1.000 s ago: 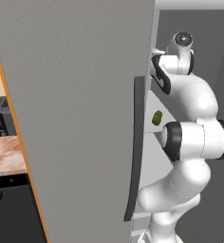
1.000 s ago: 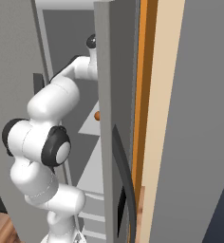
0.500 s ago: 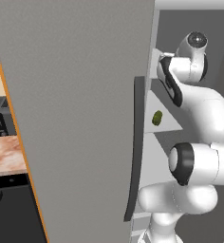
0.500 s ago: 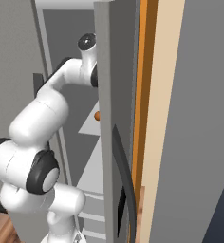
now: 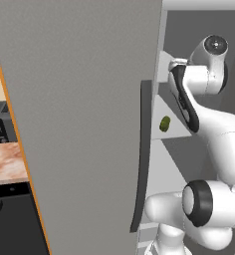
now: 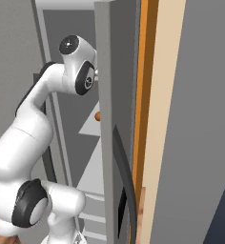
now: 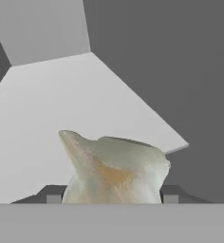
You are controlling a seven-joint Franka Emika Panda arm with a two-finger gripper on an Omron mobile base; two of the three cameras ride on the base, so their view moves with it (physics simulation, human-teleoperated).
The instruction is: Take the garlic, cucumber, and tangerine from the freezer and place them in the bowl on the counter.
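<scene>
Hand view has the garlic (image 7: 115,171) clenched between the two fingers (image 7: 54,194), lifted above a pale freezer shelf (image 7: 61,104). Cucumber (image 5: 165,124) and tangerine (image 6: 97,116) sit on shelves inside. Judged step: carrying out the first item; next, withdraw past the door (image 5: 84,119) toward the bowl.

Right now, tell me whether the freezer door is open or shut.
Open. The freezer door stands swung out, showing the inner shelf with the cucumber on it.
</scene>
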